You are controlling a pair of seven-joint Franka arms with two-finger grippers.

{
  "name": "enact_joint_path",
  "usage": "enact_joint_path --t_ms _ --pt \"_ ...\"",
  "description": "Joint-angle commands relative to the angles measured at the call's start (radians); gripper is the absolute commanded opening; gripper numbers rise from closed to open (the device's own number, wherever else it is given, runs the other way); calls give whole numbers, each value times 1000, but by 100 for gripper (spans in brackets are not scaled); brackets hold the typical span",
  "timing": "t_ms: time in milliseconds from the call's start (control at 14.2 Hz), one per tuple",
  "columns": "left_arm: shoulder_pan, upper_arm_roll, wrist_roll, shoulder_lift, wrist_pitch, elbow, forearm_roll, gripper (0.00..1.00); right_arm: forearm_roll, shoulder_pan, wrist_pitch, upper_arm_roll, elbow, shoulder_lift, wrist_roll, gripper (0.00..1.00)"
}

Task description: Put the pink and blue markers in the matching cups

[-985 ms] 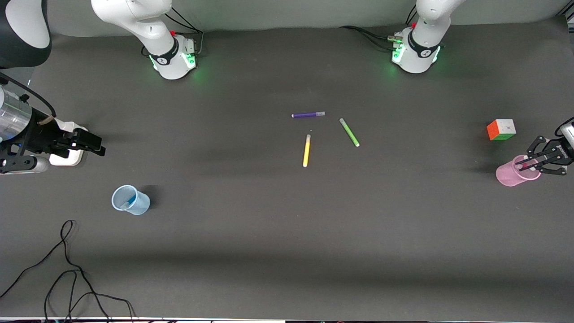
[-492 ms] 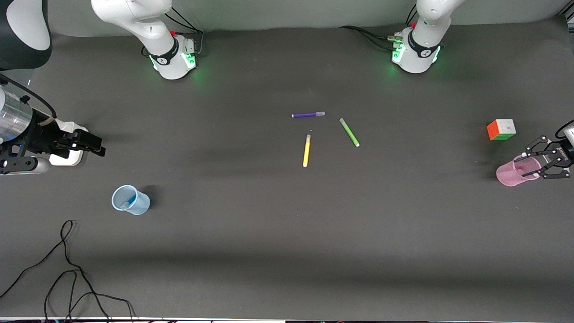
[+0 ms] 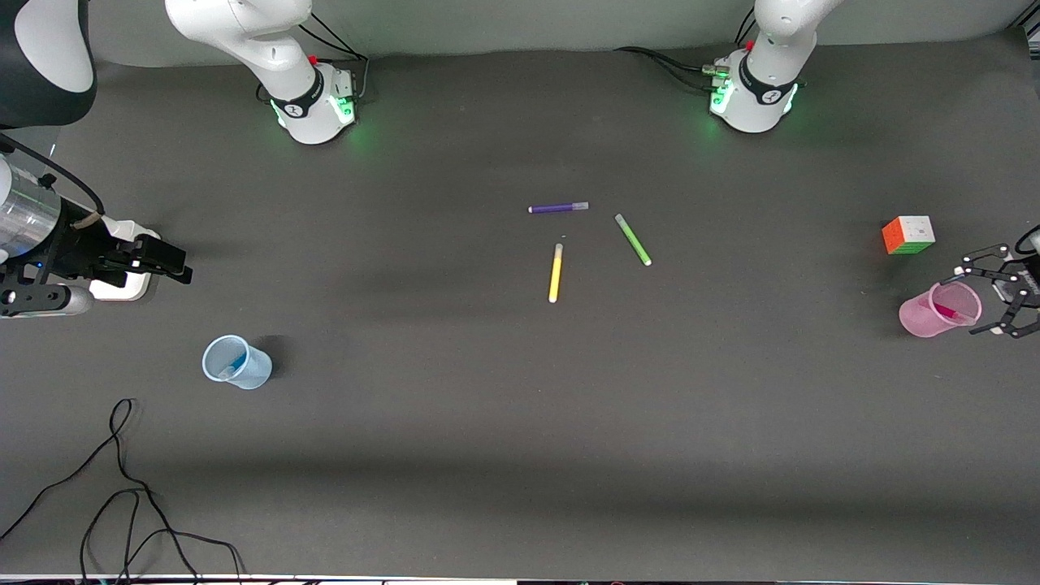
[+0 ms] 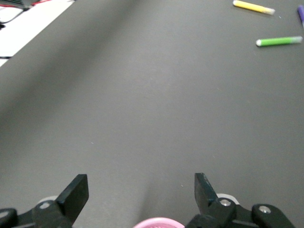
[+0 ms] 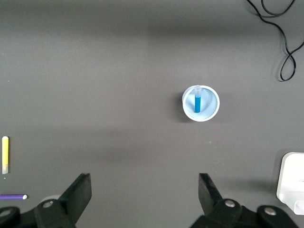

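The pink marker (image 3: 945, 310) leans inside the pink cup (image 3: 926, 318), just beside the spread, empty left gripper (image 3: 1006, 302). The blue marker (image 5: 197, 101) stands in the blue cup (image 3: 236, 363); the right gripper (image 3: 166, 266), jaws apart, waits.

Five markers: one pink (image 3: 945, 310), one blue (image 5: 197, 102), one purple (image 3: 557, 208), one yellow (image 3: 556, 273), one green (image 3: 633, 240). Two cups: pink cup (image 3: 922, 318), blue cup (image 3: 248, 372). One puzzle cube (image 3: 908, 235). One white box (image 3: 122, 284). One black cable (image 3: 122, 487).

Left gripper (image 4: 141, 190) hangs with jaws spread wide over the pink cup (image 4: 158, 223), just its rim peeking in. Out on the dark table (image 4: 142, 95) lie a green pen (image 4: 278, 42) and yellow pen (image 4: 253, 6).
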Motion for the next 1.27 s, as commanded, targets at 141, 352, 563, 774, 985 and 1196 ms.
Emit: enact_joint_path --t_ms 141,352,563,774,985,1196 --pt "-108 4 -408 -193 -22 -1 124 99 -23 42 34 1 -11 19 23 100" --pt "-187 4 -704 -288 -50 -3 215 99 -23 40 48 1 -8 21 23 100" --pt "-282 3 -1006 -367 -51 -1 342 99 -23 40 50 1 -8 19 41 100" --pt "-411 1 -1369 -431 -82 1 472 99 -23 42 48 1 -8 28 46 100" --pt "-517 -1 -1700 -447 -142 22 523 99 -22 43 50 1 -8 31 47 100" --pt "-563 -17 -1974 -416 -226 97 574 99 -22 43 50 1 -8 34 47 100"
